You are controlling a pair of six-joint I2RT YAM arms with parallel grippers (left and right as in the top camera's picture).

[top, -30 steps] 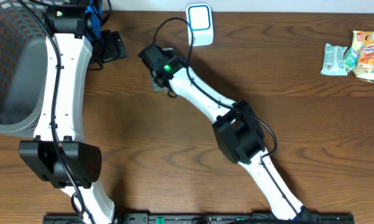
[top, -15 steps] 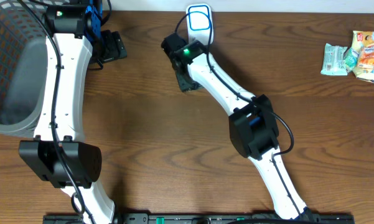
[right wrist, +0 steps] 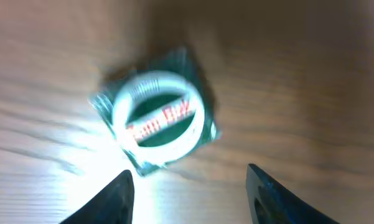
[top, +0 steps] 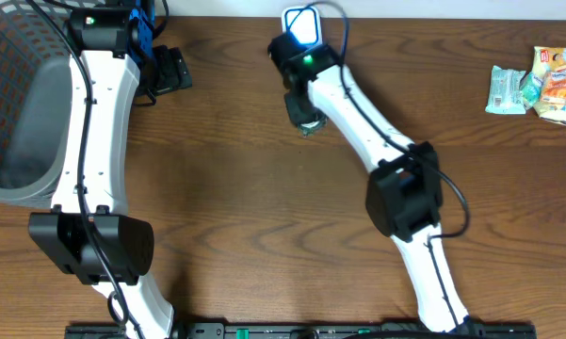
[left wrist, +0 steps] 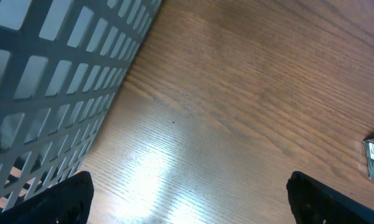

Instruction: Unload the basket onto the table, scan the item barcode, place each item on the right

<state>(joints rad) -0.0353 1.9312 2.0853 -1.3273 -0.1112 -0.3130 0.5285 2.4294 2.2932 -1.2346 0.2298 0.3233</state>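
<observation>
Right wrist, item: the item [right wrist: 155, 118], small, green and white with a round label, lies flat on the table [right wrist: 311, 74] just ahead of the fingertips; the view is blurred
Right wrist, hand: the right hand [right wrist: 190, 186] has its jaws part-way apart with nothing between them; the item sits off towards the left finger, not centred in the gap
Right wrist, advice: the hand should centre over the item before the jaws come in, then pinch it by the edges so that no printed face is covered
Overhead, place: the right arm reaches to the far side of the table, its hand near the scanner [top: 302, 26]; the item is mostly hidden under the hand here
Overhead, advice: the carry to the scanner looks short, so a low lift and a slow tilt of the barcode face towards the scanner's window should serve; where the barcode sits cannot be told, so the item may need turning
Overhead, others: the left hand [top: 172, 69] hangs near the basket [top: 19, 104], well apart from the scanner; snack packets [top: 537, 83] lie at the far right
Left wrist, hand: jaws wide and empty over bare wood, basket lattice to one side
Left wrist, item: the item shows only at the right edge of this view; the left arm does best to keep clear
</observation>
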